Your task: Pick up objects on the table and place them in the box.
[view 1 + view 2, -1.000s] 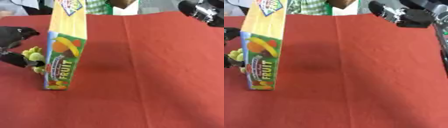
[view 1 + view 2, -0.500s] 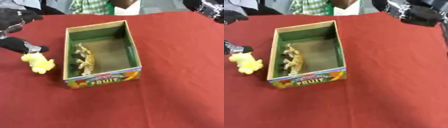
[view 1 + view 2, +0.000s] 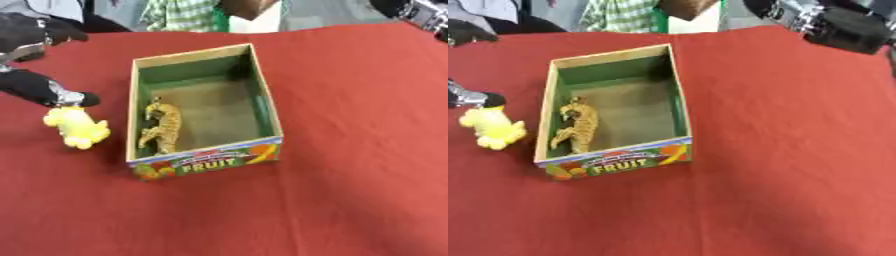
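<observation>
While the box point(image 3: 203, 107) stands open side up in the middle of the frame, a striped orange toy animal point(image 3: 163, 127) is seen lying on its floor, close to the left wall. The box is made of cardboard, green on the inner walls, and the word FRUIT is printed on its near outer side. It rests on the bench point(image 3: 350, 150), which is covered with a red cloth.

A yellow toy point(image 3: 77, 127) is found just left of the box, outside it, on the cloth or very near to it; whether it touches the cloth cannot be told. The left hand point(image 3: 39, 86) is shown at the upper left of the frame. One dark finger with a silver part is held well above the yellow toy and does not touch it. The fingers are not closed round the toy, though only a part of the hand is seen.

The right hand point(image 3: 833, 25) is held at the upper right of the frame, above the far edge of the bench and well apart from the box. The state of its fingers cannot be told.
</observation>
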